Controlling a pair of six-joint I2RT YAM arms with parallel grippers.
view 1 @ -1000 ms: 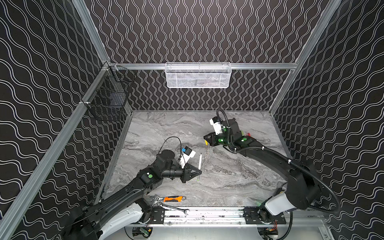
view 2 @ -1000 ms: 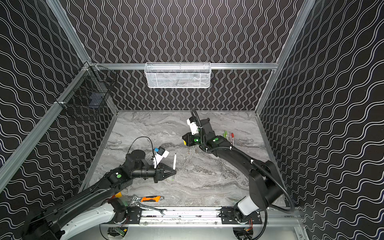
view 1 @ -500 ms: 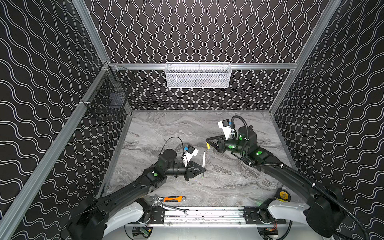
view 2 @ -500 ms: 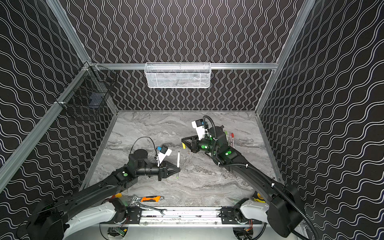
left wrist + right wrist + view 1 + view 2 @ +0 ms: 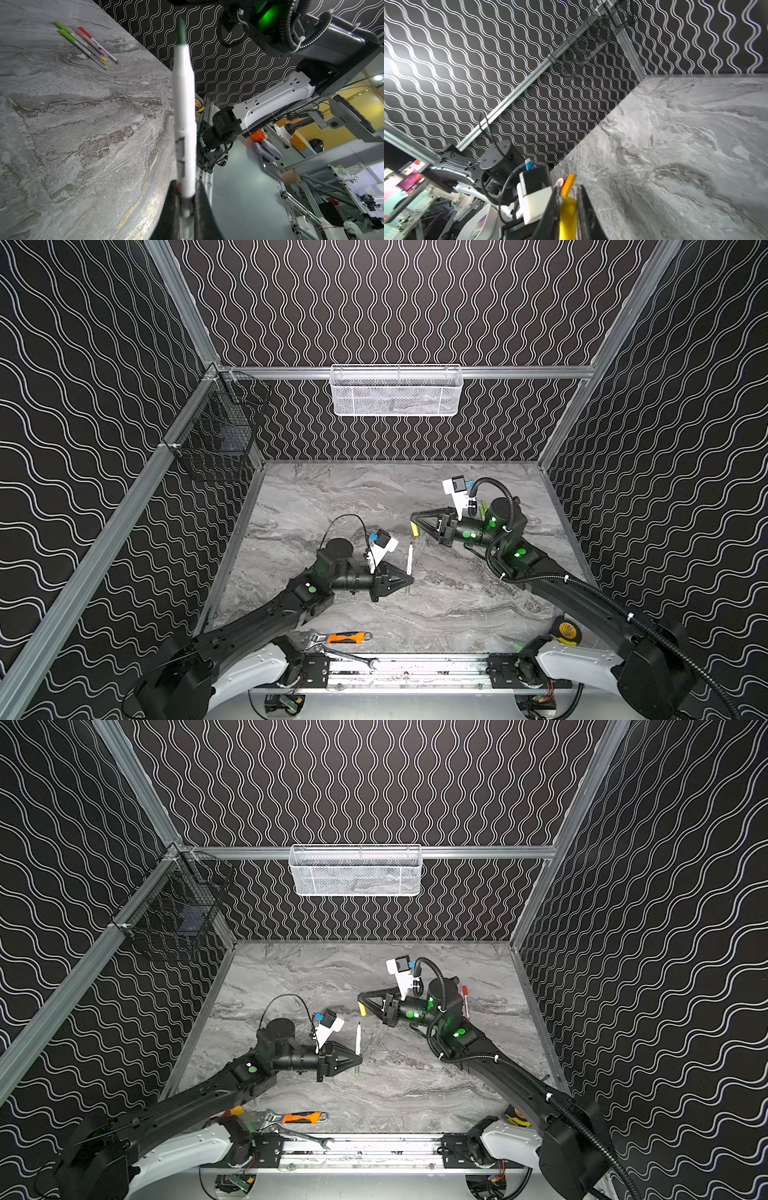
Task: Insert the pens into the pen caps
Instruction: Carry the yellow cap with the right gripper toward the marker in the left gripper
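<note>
Left wrist view: pen (image 5: 185, 124) is pinched low on its barrel by left jaws; right wrist view: yellow cap (image 5: 568, 216) is pinched by right jaws; both judged light, rigid, slippery.

Left fingers (image 5: 169, 209) and right fingers (image 5: 550, 209) pinched closed.

Light: even and fairly bright from overhead; my arms (image 5: 266, 614) cast only soft, faint shadows on the marble tabletop (image 5: 374, 489).
Glare: one white flare on the patterned wall (image 5: 396, 68) beyond the tabletop, right wrist view.
Blur: pen (image 5: 185, 124) and yellow cap (image 5: 568, 216), close to my wrist lenses, both soft.
Distortion: the tabletop's edge bows in the wrist views.
</note>
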